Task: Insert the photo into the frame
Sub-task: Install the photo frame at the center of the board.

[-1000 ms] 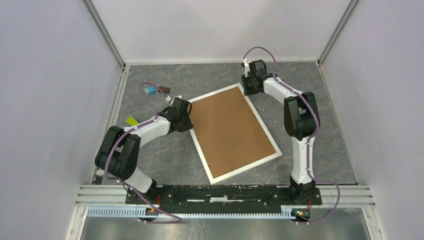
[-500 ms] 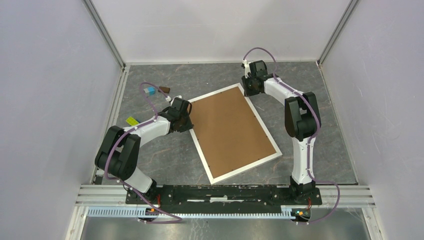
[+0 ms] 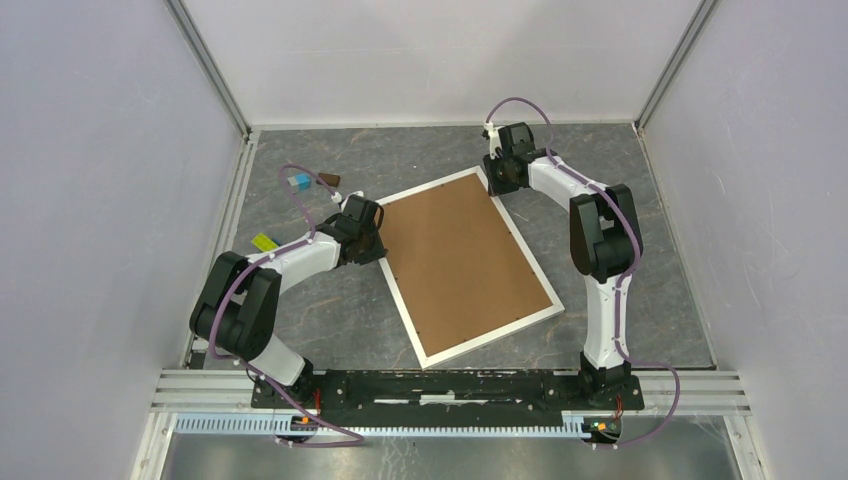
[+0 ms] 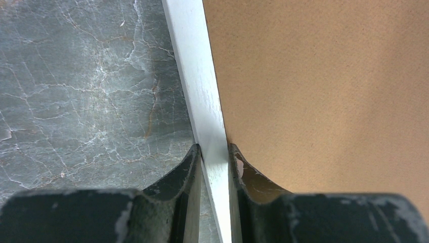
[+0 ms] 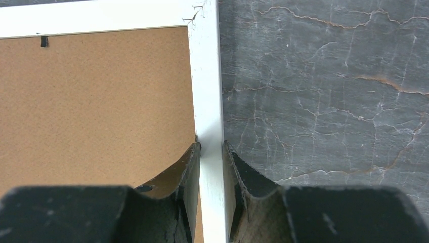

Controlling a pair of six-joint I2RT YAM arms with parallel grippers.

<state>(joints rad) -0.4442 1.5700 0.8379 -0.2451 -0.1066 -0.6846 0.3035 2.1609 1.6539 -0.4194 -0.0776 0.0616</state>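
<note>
- Your thin white rectangular picture frame [image 3: 490, 336] lies flat on the grey stone-look table [image 3: 330, 310], in the middle, turned at a slant, between your two arms.
- The flat brown backing board [image 3: 462, 262] sits inside the frame.
- Your left gripper [image 3: 372, 245] is at the frame's left side, near its far end, with one finger on the table side and one on the board side.
- Your right gripper [image 3: 497, 183] is by the frame's far corner, with one finger on each side of the right edge.
- A small blue block [image 3: 298, 182], a small brown piece [image 3: 328, 180] and a small yellow tag [image 3: 264, 241] lie left of the frame, apart from it.
</note>
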